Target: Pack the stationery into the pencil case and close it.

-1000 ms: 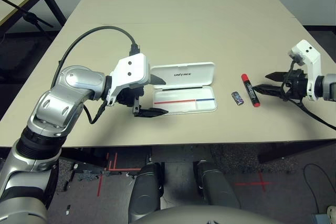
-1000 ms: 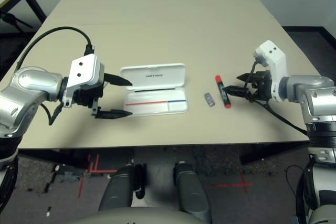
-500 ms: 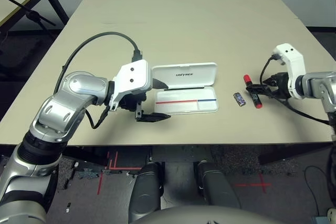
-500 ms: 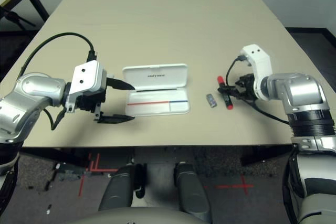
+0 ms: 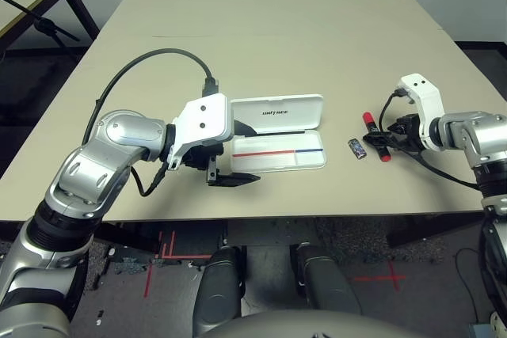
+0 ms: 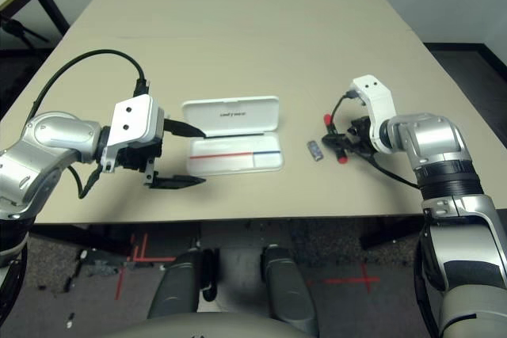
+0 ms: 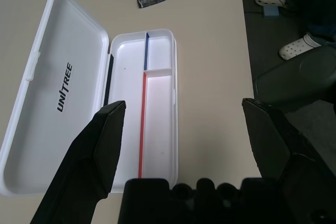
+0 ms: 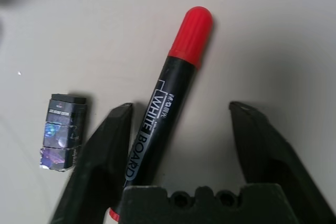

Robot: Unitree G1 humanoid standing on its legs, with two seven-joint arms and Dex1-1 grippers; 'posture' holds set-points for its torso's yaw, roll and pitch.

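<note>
1. Two grippers, two jobs here. The right gripper straddles the red whiteboard marker, fingers spread either side of the barrel and not yet clamped, so it looks lined up for a pinch across the body.
2. One finger sits against the marker; whether it actually touches, can't tell.
3. The little dark eraser lies just beside it, between marker and case.
4. The white pencil case is open flat on the table, lid back, tray bare, ready for drop-ins.
5. The left gripper hovers spread wide at the case's end, probably to steady it.
</note>
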